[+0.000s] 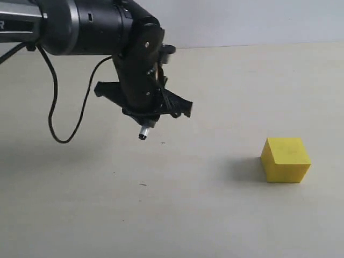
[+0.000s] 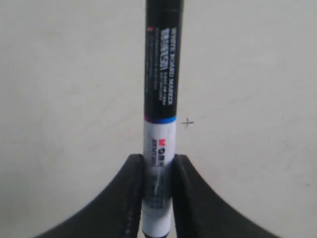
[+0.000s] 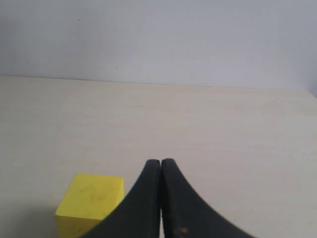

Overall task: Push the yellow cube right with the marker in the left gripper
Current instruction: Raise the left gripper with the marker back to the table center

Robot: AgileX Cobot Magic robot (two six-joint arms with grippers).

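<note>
At upper left of the exterior view, the left gripper hangs above the worktop, its fingers clamped on the marker, which points downward. At lower right, the cube rests on the worktop, well apart from the marker. The right gripper has its fingers pressed together, holding nothing.

The left arm is fat and shiny black, with a thin black cable. The left gripper and right gripper have tapering black fingers.
</note>
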